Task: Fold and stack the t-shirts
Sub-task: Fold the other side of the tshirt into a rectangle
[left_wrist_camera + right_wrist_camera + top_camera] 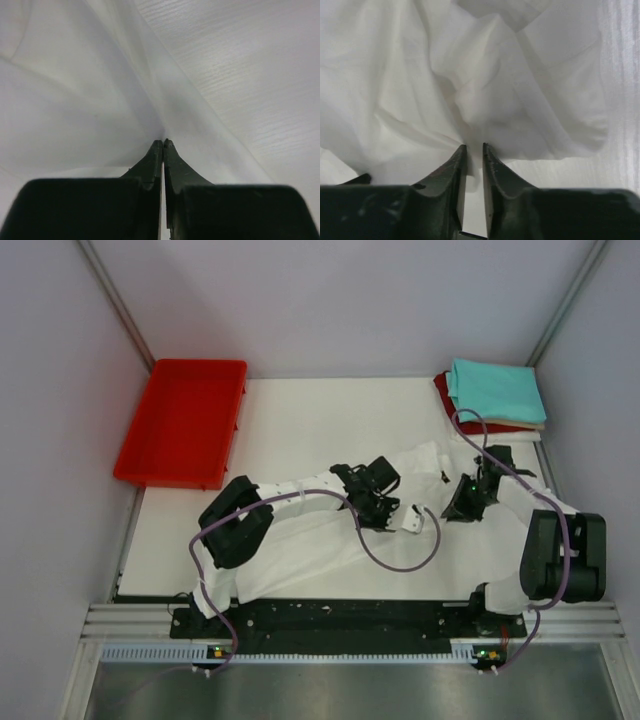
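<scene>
With 3 folded cloth t-shirts [495, 390] (teal on top of cream and dark red) already stacked at the far right corner of the white surface [300, 420], the white cloth t-shirt [420, 465] lies rumpled near the arms, the left jaws shut and the right jaws slightly open over its fabric, its folding seemingly hardly begun

Best open lane is the far strip of white counter [330, 405], between the red plastic tray [180, 420] at far left and the stack of folded teal, cream and dark red t-shirts [495, 395] at far right. Mid-counter is crowded: rumpled white cloth t-shirt [300, 550], left arm [295, 490] and right arm [525, 502] over it, purple cable [400, 567] looping between them. Grey walls [60, 440] hem both sides.
</scene>
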Controlling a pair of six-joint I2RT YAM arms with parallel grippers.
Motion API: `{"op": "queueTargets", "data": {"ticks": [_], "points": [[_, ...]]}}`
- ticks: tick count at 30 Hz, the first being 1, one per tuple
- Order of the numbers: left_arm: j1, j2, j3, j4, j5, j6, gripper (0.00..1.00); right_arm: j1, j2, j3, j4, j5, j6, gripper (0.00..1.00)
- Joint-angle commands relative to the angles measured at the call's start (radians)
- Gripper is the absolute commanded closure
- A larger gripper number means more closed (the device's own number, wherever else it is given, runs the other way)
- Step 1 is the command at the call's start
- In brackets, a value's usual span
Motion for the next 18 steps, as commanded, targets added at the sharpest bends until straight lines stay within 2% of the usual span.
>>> {"op": "queueTargets", "data": {"ticks": [1, 3, 4, 6, 9, 13, 15, 18], "points": [[0.005, 0.001, 0.034, -0.112, 0.069, 0.044, 0.96, -0.001, 0.014, 0.023, 0.034, 0.076, -0.014, 0.73], [0.005, 0.001, 0.057, -0.171, 0.095, 0.075, 0.68, -0.001, 0.002, 0.054, 0.029, 0.084, -0.024, 0.67], [0.005, -0.004, 0.072, -0.201, 0.101, 0.084, 0.58, -0.001, -0.013, 0.067, 0.026, 0.101, -0.035, 0.67], [0.006, -0.011, 0.117, -0.271, 0.110, 0.106, 0.53, -0.001, -0.045, 0.119, 0.025, 0.122, -0.060, 0.66], [0.020, -0.030, 0.210, -0.397, 0.156, 0.121, 0.51, -0.001, -0.055, 0.189, 0.055, 0.087, -0.090, 0.66], [0.095, -0.074, 0.260, -0.440, 0.220, 0.102, 0.50, 0.037, 0.017, 0.258, 0.144, 0.023, -0.101, 0.76], [0.149, -0.084, 0.249, -0.381, 0.176, 0.027, 0.56, 0.080, 0.081, 0.288, 0.173, 0.021, -0.118, 0.81], [0.237, -0.061, 0.212, -0.253, 0.037, -0.117, 0.72, 0.126, 0.204, 0.347, 0.195, 0.032, -0.124, 0.89]]}}
